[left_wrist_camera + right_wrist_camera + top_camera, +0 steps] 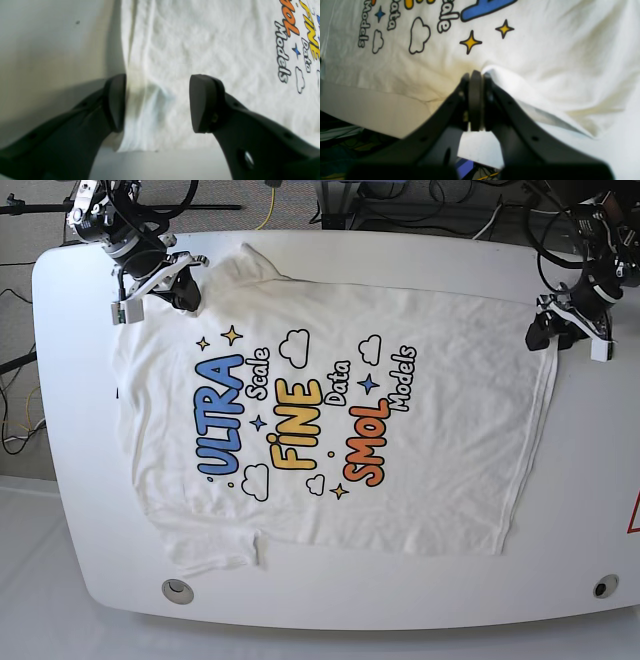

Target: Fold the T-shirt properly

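The white T-shirt point(440, 440) lies spread flat on the table, print up, with its hem toward the right of the base view. My left gripper point(158, 103) is open at the far corner of the hem point(540, 330). One of its fingers point(116, 102) sits just off the cloth edge and the other rests over the T-shirt point(200, 37). My right gripper point(475, 75) is shut at the far left shoulder corner point(178, 292). A raised ridge of the T-shirt point(557, 50) runs up to its tips, so it pinches the cloth.
The white table point(580, 510) has rounded corners and two round holes near its front edge point(177, 589) point(604, 587). Cables and stands crowd the floor beyond the far edge point(330, 200). The right wrist view shows the table edge with clutter below point(342, 140).
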Controlling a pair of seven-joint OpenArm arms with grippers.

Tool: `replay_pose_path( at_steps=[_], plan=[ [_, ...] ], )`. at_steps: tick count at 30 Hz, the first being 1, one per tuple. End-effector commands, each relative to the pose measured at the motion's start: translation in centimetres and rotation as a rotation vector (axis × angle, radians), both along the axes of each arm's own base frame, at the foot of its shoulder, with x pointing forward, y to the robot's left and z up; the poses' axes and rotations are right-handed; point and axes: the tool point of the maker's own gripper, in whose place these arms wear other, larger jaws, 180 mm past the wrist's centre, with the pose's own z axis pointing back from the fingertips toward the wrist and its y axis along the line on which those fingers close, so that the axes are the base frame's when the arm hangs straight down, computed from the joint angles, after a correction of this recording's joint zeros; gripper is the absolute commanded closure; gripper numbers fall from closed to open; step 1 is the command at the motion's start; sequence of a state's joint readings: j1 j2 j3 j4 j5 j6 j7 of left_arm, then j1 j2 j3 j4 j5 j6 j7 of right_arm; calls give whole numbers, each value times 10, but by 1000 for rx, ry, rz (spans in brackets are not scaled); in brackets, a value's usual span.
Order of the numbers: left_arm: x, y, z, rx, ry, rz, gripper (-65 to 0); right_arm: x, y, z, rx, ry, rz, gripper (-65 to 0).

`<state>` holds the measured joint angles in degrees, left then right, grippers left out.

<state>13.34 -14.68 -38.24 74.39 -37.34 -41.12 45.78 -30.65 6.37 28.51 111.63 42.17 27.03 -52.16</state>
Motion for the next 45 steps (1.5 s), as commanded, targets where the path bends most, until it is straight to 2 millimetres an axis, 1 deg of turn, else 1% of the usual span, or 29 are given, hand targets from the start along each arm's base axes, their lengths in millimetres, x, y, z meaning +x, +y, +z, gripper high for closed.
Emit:
replay_pose_path(
  at_steps=[1,3,6,7,9,10,20,25,33,45],
  plan=[
    [-52,-2,-37,68,285,-79,-293,5,-3,9,-5,-36,1,-13],
    [-49,-1,-33,81,273,-83,-250,5,-3,9,-5,-36,1,-13],
    [-44,1,-25,106,251,-92,-141,5,-3,9,-5,-36,1,-13],
    [-43,1,-24,111,246,-94,-86,5,-3,9,-5,-36,1,-13],
    [-42,1,-23,113,246,-94,-10,5,-3,9,-5,-38,1,-13],
    [-43,1,-24,111,246,-94,0,5,-3,9,-5,-38,1,-13],
    [-45,1,-23,109,244,-89,-8,5,-3,9,-6,-37,1,-13],
    [-47,15,-18,118,233,-40,-8,3,-3,8,-6,-31,1,-13],
    [-52,29,-14,126,227,6,-8,3,-3,7,-6,-30,1,0],
    [-47,27,-11,123,213,4,-8,6,-4,9,-2,-40,-4,0]
  ],
)
